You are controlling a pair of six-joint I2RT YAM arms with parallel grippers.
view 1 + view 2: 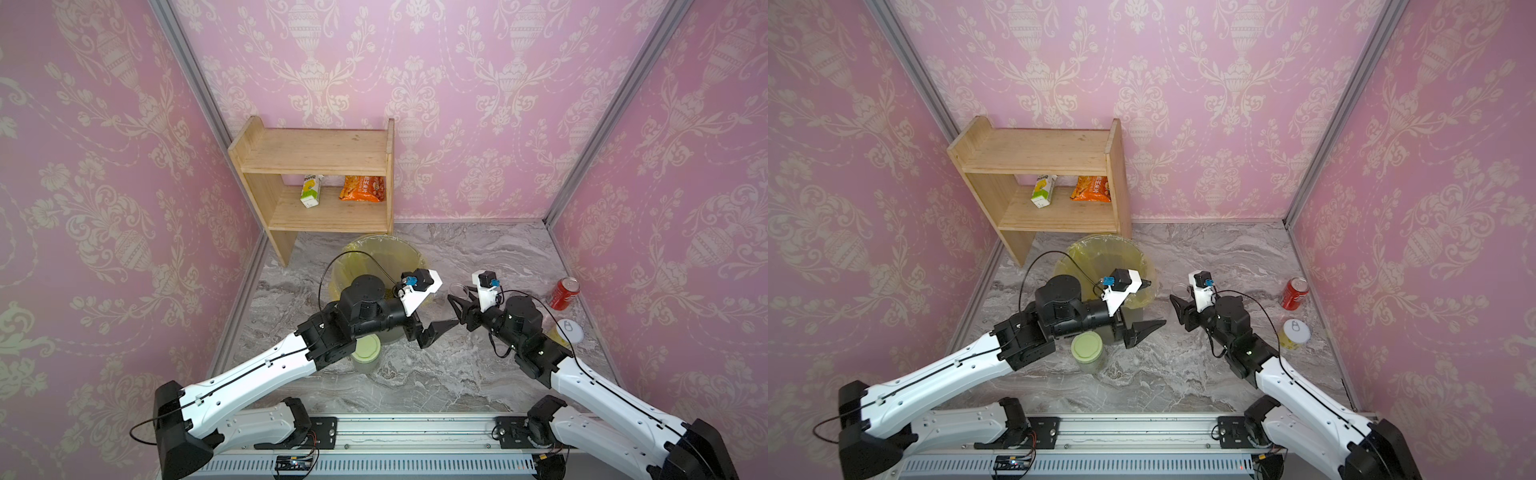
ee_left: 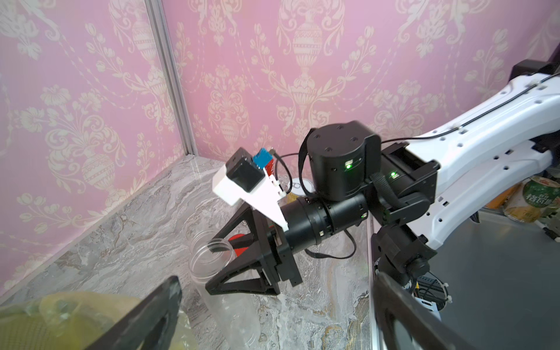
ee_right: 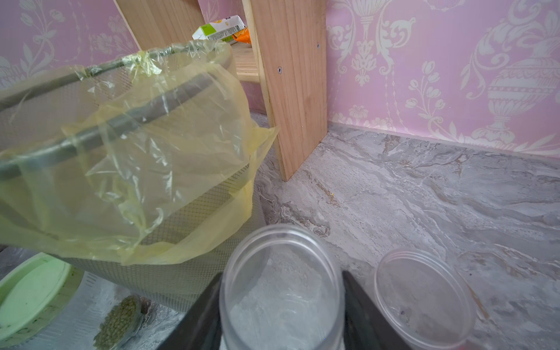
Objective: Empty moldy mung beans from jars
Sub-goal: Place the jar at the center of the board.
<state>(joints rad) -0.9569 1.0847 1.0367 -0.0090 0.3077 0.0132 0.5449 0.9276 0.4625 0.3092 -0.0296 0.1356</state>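
My right gripper (image 3: 281, 281) is shut on an open, empty clear jar (image 3: 281, 306), one finger on each side of its wall; the left wrist view shows the same jar (image 2: 233, 306) upright. A second open clear jar (image 3: 424, 297) stands just beside it, also seen in a top view (image 1: 457, 288). A squat jar with a pale-green lid (image 1: 365, 349) stands under my left forearm. A patch of mung beans (image 3: 119, 321) shows beside it at the bin's foot. My left gripper (image 1: 436, 332) hangs open and empty, its tips close to the right gripper (image 1: 455, 309).
A mesh bin lined with a yellow bag (image 1: 374, 257) stands behind my left wrist. At the back left is a wooden shelf (image 1: 316, 166) holding a carton and a snack bag. A red soda can (image 1: 565, 293) and a yellow tin (image 1: 567, 332) stand by the right wall.
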